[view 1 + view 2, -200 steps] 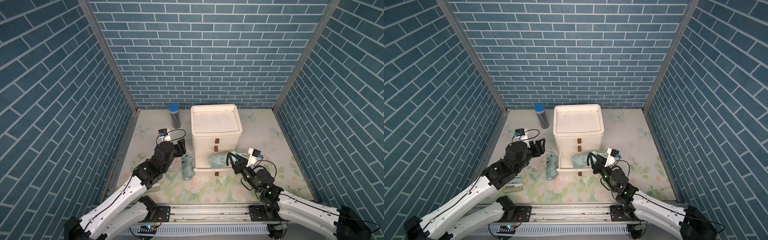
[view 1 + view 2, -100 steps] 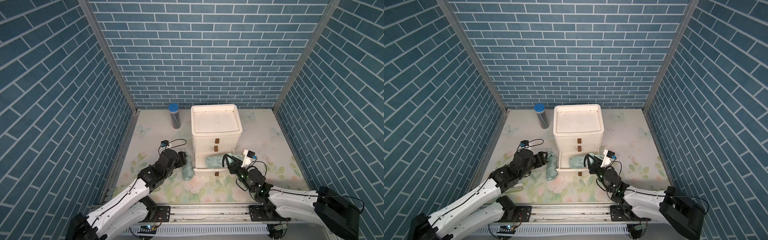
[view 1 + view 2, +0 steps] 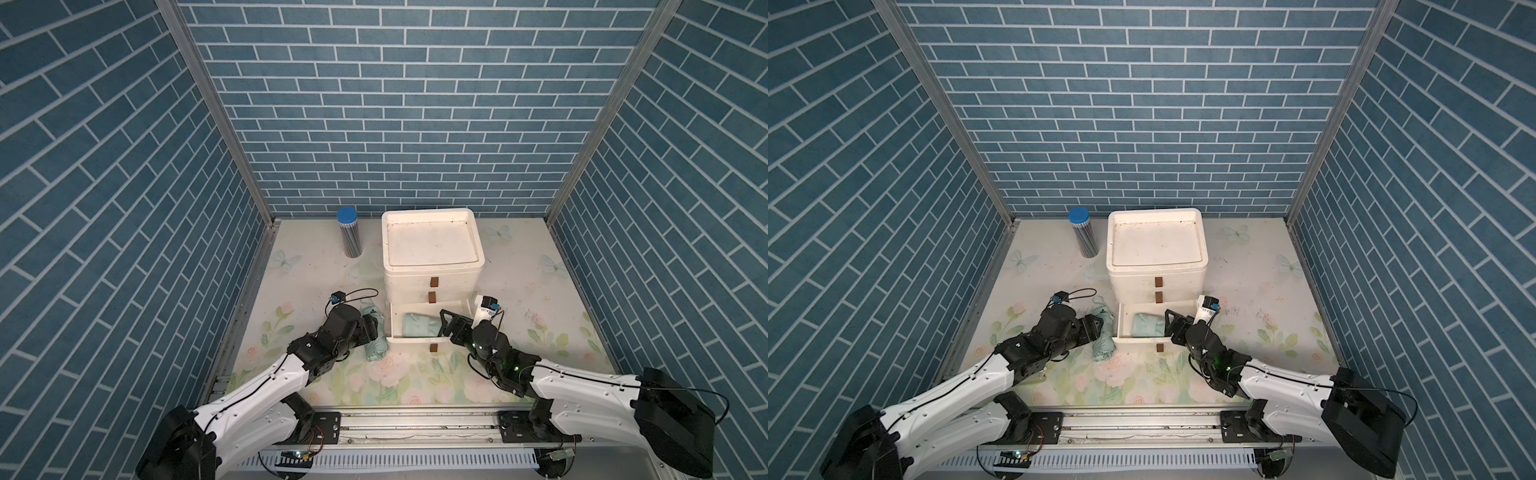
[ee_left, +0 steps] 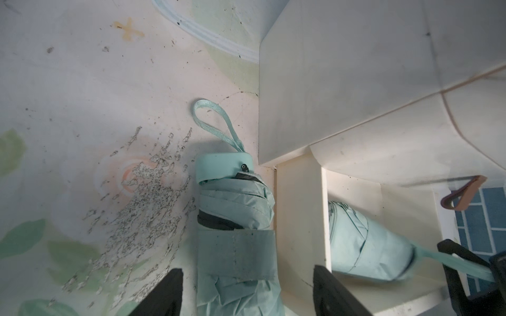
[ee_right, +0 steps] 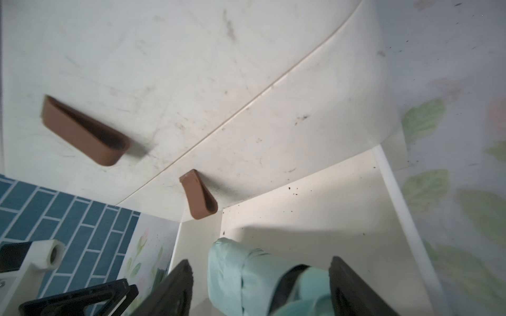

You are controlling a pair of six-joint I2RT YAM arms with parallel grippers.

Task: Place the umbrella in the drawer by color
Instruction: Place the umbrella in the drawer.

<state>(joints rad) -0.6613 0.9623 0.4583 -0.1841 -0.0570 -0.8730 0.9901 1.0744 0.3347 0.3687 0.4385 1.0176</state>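
My left gripper point(image 3: 371, 329) straddles the loose umbrella point(image 3: 376, 350), jaws apart, partly hiding it. My right gripper point(image 3: 442, 323) gapes around the stowed umbrella point(image 3: 417, 325) in the drawer point(image 3: 409, 340). Scuffed floral mat point(image 3: 415, 384), blue brick walls point(image 3: 395, 104).

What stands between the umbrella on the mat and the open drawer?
A side wall of the drawer stands beside the umbrella. Inside lies another umbrella, with the open right claw straddling it. Nothing sits between the left claw and the umbrella.
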